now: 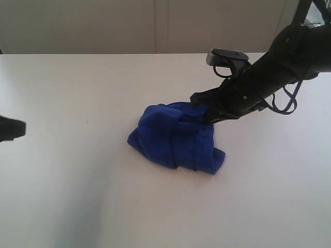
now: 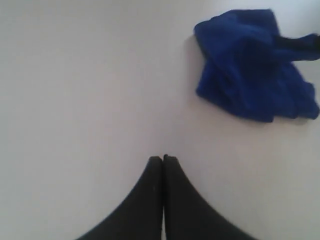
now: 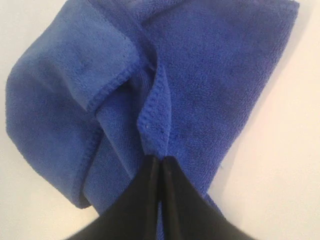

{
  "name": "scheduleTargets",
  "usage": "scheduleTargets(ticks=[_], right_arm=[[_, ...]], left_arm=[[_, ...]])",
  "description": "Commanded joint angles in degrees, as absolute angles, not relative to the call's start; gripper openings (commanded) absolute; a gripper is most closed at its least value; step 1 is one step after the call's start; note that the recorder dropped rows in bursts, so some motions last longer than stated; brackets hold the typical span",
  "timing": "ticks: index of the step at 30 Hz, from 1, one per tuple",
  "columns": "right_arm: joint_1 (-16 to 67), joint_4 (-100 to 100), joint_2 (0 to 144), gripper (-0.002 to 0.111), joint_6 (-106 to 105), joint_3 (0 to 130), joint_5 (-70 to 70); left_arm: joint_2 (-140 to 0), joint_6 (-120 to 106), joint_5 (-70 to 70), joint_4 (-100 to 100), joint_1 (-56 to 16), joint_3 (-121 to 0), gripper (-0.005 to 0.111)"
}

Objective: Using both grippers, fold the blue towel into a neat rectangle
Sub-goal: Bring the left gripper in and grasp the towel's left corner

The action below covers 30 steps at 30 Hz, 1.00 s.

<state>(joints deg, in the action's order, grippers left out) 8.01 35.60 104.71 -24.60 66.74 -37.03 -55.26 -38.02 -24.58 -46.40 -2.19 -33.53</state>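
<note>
Your right gripper (image 3: 161,160) is the one that matters here. Its fingers are pressed together with no gap, and a raised hemmed ridge of the blue towel (image 3: 200,75) runs straight into their tips. You seem to have that fold of hem pinched rather than merely touched.

In the exterior view, the right gripper (image 1: 202,114) meets the blue towel (image 1: 176,139) at its far right edge. The rest of the cloth lies away from the fingers, toward the left and the near side of the white table (image 1: 77,196). The towel is a bunched heap near the table's middle, with layers rolled over one another. It shows no clean long axis yet, and only short stretches of hem show.

Your left gripper (image 1: 20,128) sits at the left edge of that view, well apart from the heap. In its wrist view, its fingers (image 2: 163,159) are closed on nothing over bare table, and the towel (image 2: 255,65) lies off to one side ahead. Any spreading pull probably starts from your right arm, with the left needing to travel across first.
</note>
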Motion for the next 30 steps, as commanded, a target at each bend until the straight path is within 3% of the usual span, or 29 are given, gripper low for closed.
scheduleTargets(ticks=[1, 7, 12, 21, 30], right_arm=[[7.41, 36.52, 104.23, 0.000, -25.75, 66.71, -37.80], [7.41, 36.52, 104.88, 0.000, -24.63, 66.71, -37.04], [7.36, 36.59, 105.58, 0.000, -19.24, 66.60, -34.19], [5.57, 36.24, 105.81, 0.000, -14.80, 66.60, -30.65], [4.57, 36.24, 109.34, 0.000, -14.80, 66.60, -31.10]], left_arm=[[-66.56, -52.21, -26.24, -63.21, -7.85, -39.66, 0.000], [-85.36, -52.53, -22.33, -64.27, -19.89, -53.64, 0.000], [-99.84, -52.04, -22.49, -65.06, -25.52, -66.97, 0.000], [-112.27, -50.97, -26.66, -65.55, -28.94, -80.24, 0.000], [-118.73, -49.22, -27.09, -65.55, -29.29, -83.40, 0.000]])
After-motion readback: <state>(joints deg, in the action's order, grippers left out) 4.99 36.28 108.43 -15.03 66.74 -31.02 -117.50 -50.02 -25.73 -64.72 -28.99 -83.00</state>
